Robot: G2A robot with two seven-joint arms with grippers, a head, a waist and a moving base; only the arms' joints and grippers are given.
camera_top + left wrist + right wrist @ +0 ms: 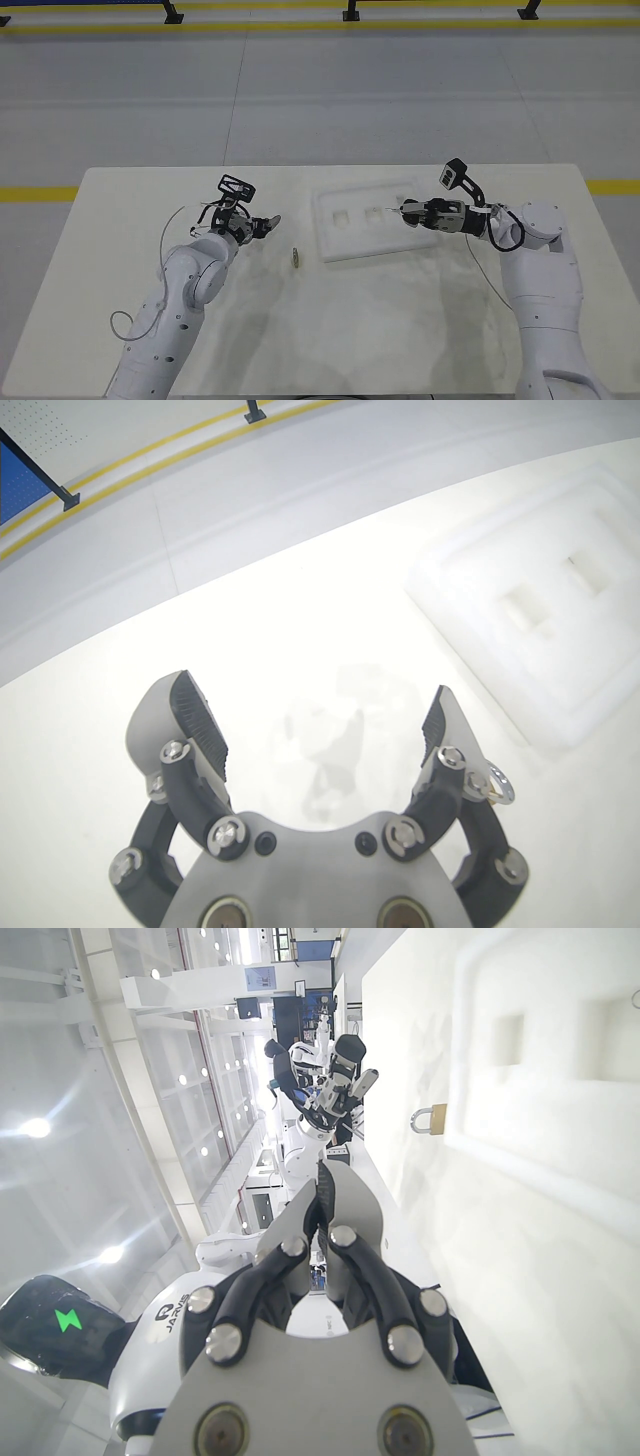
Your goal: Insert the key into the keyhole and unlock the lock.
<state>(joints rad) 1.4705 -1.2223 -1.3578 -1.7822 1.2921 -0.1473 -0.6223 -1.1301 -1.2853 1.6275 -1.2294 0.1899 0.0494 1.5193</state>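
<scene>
On the white table [400, 320], a small brass padlock with a silver shackle [296, 257] stands upright near the middle, just beside the near-left corner of a white foam tray with square recesses [345, 247] and apart from it. To the left of the padlock and a little farther back, the left gripper [311, 682] hovers above bare tabletop with its ribbed black pads spread wide and nothing between them. It points right, towards the tray. Over the right part of the tray, the right gripper [320, 1178] hangs turned on its side, its fingers clenched tight together and aimed left. Whether the key is pinched between them cannot be told, as the closed pads hide anything they might hold.
</scene>
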